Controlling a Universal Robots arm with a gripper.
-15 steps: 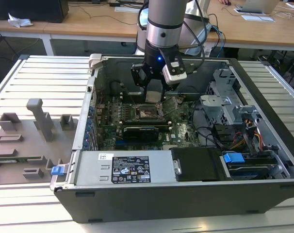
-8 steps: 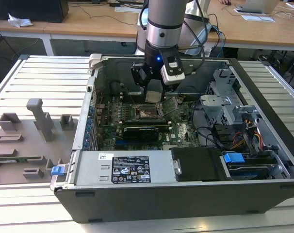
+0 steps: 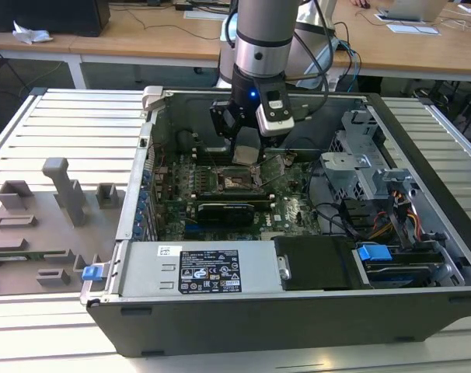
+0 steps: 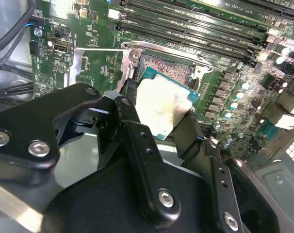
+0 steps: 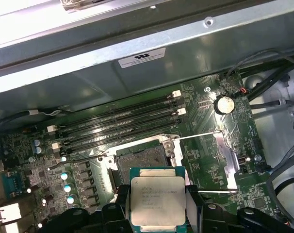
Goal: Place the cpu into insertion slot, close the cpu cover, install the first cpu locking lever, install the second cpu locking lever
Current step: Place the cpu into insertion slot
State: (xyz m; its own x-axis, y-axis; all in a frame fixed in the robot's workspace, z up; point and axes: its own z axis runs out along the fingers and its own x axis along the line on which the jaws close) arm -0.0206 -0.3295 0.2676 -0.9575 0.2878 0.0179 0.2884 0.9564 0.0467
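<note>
Clamping the cpu [image 5: 157, 200] by two opposite edges, our tool [image 5: 157, 206] holds it close over the insertion slot [image 5: 143, 158] of the green motherboard [image 5: 203, 127]; we see it unseated.

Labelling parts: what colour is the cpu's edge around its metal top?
The cpu edge is teal-green; first wrist view.

- The label [image 3: 210, 271] on the power supply cover [image 3: 142, 268]: print too small for you to read.
- White sticker [image 5: 141, 57] on the case wall [image 5: 210, 53]: you cannot read it.
- Faint print on the cpu [image 5: 157, 200] top: illegible.
</note>
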